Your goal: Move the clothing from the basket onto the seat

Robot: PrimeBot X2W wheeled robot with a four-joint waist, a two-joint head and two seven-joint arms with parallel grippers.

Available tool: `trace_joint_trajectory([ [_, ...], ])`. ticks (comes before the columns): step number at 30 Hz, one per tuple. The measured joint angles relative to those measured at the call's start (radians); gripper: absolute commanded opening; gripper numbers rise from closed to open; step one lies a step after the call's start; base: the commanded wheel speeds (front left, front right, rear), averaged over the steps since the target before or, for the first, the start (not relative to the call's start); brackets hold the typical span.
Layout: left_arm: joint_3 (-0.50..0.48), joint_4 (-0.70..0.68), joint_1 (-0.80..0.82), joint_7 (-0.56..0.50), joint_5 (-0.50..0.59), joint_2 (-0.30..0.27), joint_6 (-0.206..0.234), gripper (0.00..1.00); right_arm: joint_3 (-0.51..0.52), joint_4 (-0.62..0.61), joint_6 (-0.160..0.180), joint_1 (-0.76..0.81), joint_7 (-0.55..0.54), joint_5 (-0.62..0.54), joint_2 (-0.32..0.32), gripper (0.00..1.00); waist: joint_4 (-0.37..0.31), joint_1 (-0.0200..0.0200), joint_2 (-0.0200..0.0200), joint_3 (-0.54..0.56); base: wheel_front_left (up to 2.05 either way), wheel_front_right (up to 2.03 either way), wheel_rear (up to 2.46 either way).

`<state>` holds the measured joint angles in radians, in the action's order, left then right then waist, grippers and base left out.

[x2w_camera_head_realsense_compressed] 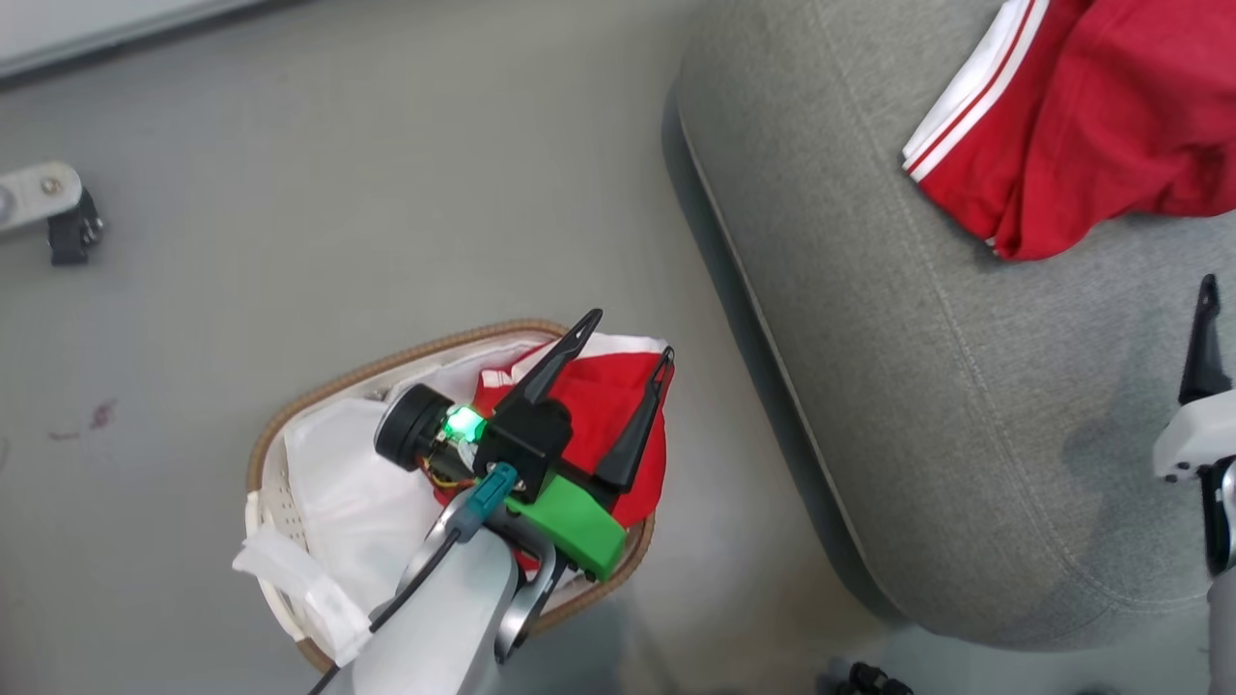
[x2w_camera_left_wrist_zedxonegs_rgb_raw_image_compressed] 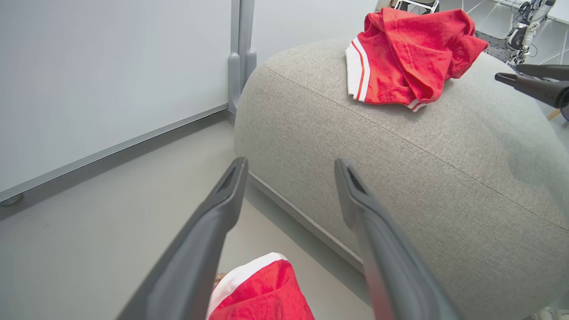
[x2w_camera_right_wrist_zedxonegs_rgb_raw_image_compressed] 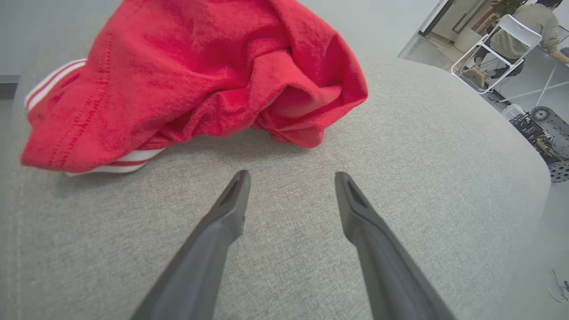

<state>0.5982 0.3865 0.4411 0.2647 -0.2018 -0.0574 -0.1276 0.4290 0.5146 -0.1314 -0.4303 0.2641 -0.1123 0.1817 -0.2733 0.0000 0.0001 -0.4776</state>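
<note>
Head view: steeply downward from high above the basket (x2w_camera_head_realsense_compressed: 275,483), floor and seat (x2w_camera_head_realsense_compressed: 917,386).
Left wrist view: low over the basket, facing the seat's side.
Right wrist view: close above the seat top.
Shared: clothing (x2w_camera_head_realsense_compressed: 1110,125) on the seat, all three.

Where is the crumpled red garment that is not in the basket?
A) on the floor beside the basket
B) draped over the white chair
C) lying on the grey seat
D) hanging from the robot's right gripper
C: the red garment lies bunched on the grey seat, with the right gripper open and apart from it.
</note>
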Motion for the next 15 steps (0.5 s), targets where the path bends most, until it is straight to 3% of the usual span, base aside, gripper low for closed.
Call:
trace_joint_trajectory([
  [8, -0.054, 0.001, -0.069, 0.000, -0.006, 0.006, 0.001, 1.00, -0.124, -0.086, 0.000, 0.058, 0.000, 0.036, -0.030, 1.00, 0.004, 0.0000, 0.0000, 0.112, 0.00, 0.00, 0.00],
  [15, -0.109, -0.011, -0.111, 0.000, -0.034, 0.008, 0.030, 1.00, -0.247, -0.116, 0.000, 0.057, 0.000, 0.092, -0.053, 1.00, 0.063, 0.0000, 0.0000, 0.173, 0.00, 0.00, 0.00],
])
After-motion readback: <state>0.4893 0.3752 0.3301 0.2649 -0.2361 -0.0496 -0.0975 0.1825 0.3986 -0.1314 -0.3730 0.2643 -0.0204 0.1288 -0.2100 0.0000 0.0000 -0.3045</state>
